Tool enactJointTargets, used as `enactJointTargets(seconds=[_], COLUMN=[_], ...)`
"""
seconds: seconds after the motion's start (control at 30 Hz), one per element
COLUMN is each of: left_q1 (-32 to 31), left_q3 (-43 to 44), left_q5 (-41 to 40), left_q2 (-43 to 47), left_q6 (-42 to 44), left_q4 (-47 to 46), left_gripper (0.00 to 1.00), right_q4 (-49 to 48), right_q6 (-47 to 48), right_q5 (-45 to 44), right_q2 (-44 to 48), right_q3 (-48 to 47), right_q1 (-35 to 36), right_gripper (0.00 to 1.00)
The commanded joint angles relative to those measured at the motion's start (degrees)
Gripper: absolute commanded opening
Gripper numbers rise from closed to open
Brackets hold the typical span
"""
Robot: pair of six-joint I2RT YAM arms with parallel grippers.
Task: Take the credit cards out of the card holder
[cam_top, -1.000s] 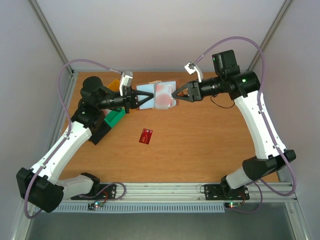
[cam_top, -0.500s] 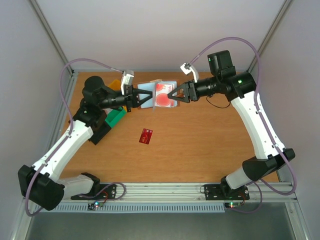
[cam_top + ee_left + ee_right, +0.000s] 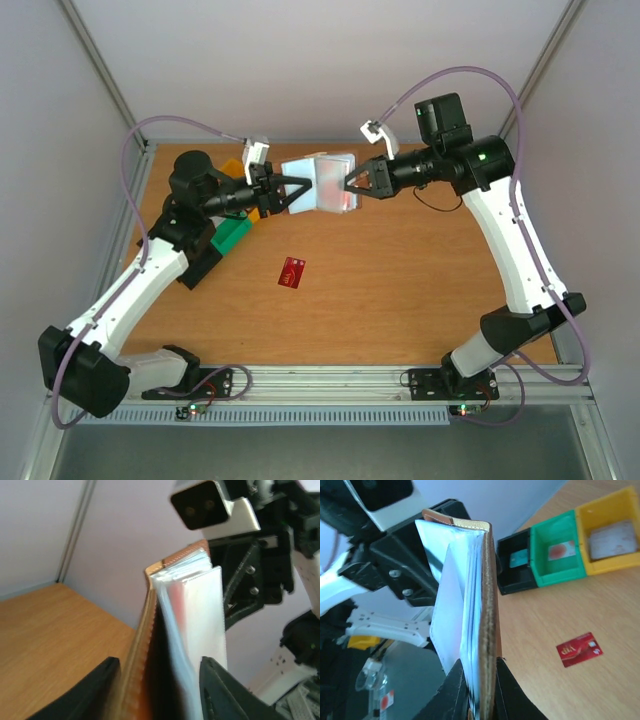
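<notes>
The card holder (image 3: 322, 180) hangs in the air between my two grippers, brown outside, with pale sleeves fanned open. My right gripper (image 3: 349, 186) is shut on its right edge; in the right wrist view the fingers (image 3: 455, 687) pinch the brown cover (image 3: 488, 590) and the sleeves together. My left gripper (image 3: 296, 190) is open, its jaws standing on either side of the holder's left edge (image 3: 145, 645). A reddish card (image 3: 176, 597) shows blurred through a sleeve. One red credit card (image 3: 292, 271) lies flat on the table, also in the right wrist view (image 3: 579, 649).
Black (image 3: 520, 567), green (image 3: 557, 550) and yellow (image 3: 607, 532) bins stand in a row at the table's left side, each holding a card-like item. From above, the green bin (image 3: 232, 233) sits under my left arm. Grey walls enclose the wooden table (image 3: 400, 280).
My right gripper closed on the holder's right edge after standing open. My left gripper let go and opened. The holder folded narrower and rose slightly.
</notes>
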State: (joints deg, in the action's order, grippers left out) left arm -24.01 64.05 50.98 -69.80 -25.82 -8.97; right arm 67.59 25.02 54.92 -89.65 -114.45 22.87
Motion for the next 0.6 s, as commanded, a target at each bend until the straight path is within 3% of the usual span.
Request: enactJointTargets(seconds=[0.0,0.2,0.4,0.57], left_q1=[-0.2,-0.2,-0.2,-2.7], left_q3=[3.0,3.9,2.1,2.2], left_q5=[-11.2,-21.5,-15.3,-10.4], left_q2=[0.6,2.2,2.1,1.5], left_q6=[6.5,15.2,11.5,9.2], left_q4=[8.1,17.0,14.1,11.0], left_gripper=[0.51,0.54,0.49,0.44], right_q4=[6.0,26.7,34.6,32.7], right_q6=[-3.7,-15.0,-14.8,-13.3], right_q5=[-14.6,-63.4,-72.4,-66.0], right_q2=[-2.6,-15.1,-23.4,-24.8], right_q3=[-4.5,-17.0,-26.5,-28.8], right_q1=[-0.3,1.6,6.5,9.2], right_gripper=[0.01,0.01,0.01,0.01])
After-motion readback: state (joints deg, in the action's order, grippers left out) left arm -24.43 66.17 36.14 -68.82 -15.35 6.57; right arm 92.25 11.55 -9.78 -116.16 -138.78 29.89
